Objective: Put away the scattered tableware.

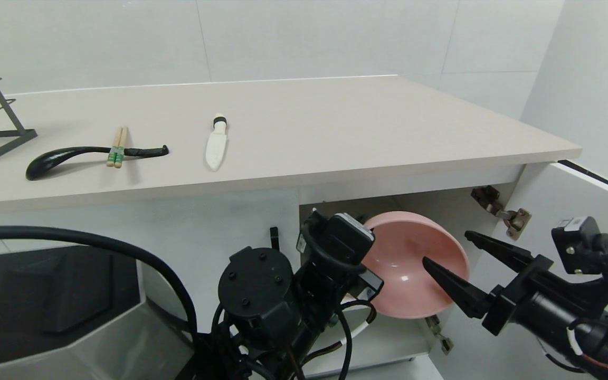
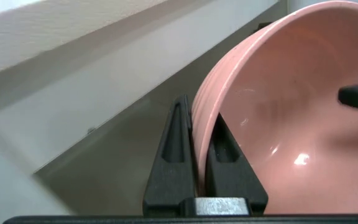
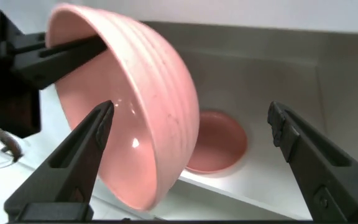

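Left pincer pinches the pink bowl by its rim, tilted at the open cabinet under the desk's front edge. The right pincer hangs spread beside it. The bowl is best gripped by the right pincer first, then released by the left.

We lose the bases of the left gripper's fingers at the left wrist view's edge, and the pink bowl pinched between them runs off that edge too. From the head, that arm's wrist hides them from us. Beyond the right gripper's 2 fingers, the bowl covers part of a pink dish.
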Controlling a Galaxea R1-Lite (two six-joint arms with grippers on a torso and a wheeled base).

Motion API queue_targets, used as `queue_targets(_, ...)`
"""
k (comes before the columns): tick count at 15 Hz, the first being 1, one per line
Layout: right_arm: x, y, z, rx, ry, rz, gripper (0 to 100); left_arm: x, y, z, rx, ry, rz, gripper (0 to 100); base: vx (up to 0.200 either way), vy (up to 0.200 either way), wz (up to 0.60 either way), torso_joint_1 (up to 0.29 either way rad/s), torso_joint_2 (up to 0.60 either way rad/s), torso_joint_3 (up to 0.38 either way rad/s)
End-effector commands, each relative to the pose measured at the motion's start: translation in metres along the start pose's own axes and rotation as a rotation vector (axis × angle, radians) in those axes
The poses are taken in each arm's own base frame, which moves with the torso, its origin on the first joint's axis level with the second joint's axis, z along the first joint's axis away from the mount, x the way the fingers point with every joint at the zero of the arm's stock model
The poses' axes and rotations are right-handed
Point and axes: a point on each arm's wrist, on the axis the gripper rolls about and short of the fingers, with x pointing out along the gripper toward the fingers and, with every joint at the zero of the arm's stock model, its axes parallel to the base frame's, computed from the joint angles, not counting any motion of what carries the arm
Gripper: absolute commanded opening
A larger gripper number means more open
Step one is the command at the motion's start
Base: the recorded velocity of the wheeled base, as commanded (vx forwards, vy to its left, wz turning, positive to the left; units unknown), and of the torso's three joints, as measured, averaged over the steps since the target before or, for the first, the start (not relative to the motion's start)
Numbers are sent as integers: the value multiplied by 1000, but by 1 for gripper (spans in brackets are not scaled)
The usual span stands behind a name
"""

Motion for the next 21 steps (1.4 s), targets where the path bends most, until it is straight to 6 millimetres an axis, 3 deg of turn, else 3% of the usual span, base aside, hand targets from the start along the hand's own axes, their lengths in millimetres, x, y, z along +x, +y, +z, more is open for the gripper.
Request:
queue_targets(1, 3, -5, -4, 1, 21, -24, 100, 8, -12, -10, -1, 7, -15, 0, 0, 0, 0, 0, 0, 0)
queue_targets(7, 2, -8, -5, 1, 26, -39, 100, 19, -18, -16, -47, 33, 96, 0, 0, 0, 0, 0, 0, 0)
queue_targets(8, 2, -8, -5, 1, 28, -39, 0, 20, -19, -15, -51, 29, 96, 0, 0, 0, 0, 0, 0, 0)
queue_targets(15, 4, -7, -7, 1, 39, -36, 0, 20, -27, -9, -68, 9, 78, 0, 0, 0, 0, 0, 0, 0)
queue_targets(16, 4, -7, -7, 1, 38, -34, 0, 20, -28, -12, -60, 15, 70, 100, 0, 0, 0, 0, 0, 0)
queue_targets(21, 4, -11, -8, 4, 41, -53, 0, 17, -33, -6, -65, 3, 53, 100, 0, 0, 0, 0, 0, 0)
